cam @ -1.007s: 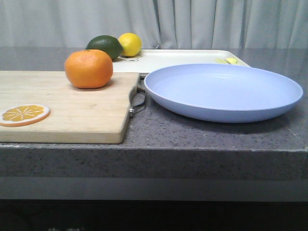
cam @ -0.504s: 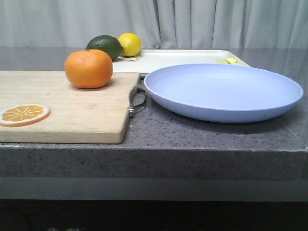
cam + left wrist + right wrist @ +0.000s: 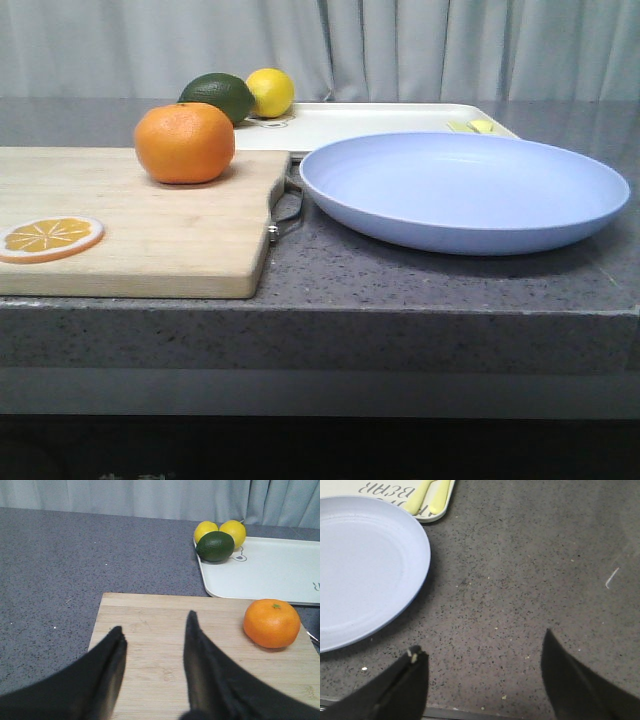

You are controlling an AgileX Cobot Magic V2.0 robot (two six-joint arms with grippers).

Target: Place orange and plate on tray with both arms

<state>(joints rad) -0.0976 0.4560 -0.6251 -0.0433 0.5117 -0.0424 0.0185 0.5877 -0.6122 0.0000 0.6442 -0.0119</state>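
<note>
Evidently at the approach step: the orange (image 3: 185,142) sits at centre left of the front view on the cutting board (image 3: 150,230), the plate (image 3: 465,190) lies at centre right on the worktop (image 3: 400,280), and the tray (image 3: 370,122) lies behind both, none yet grasped. Left fingers (image 3: 107,675) stand apart over the board, short of the orange; right fingers (image 3: 405,690) stand wide apart beside the plate's rim. Next, each arm probably must close in on its object before lifting.

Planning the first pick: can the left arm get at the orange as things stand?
Probably yes. In the left wrist view the left gripper is open over the cutting board, and the orange sits alone on that board, off to one side, nothing between them.
</note>
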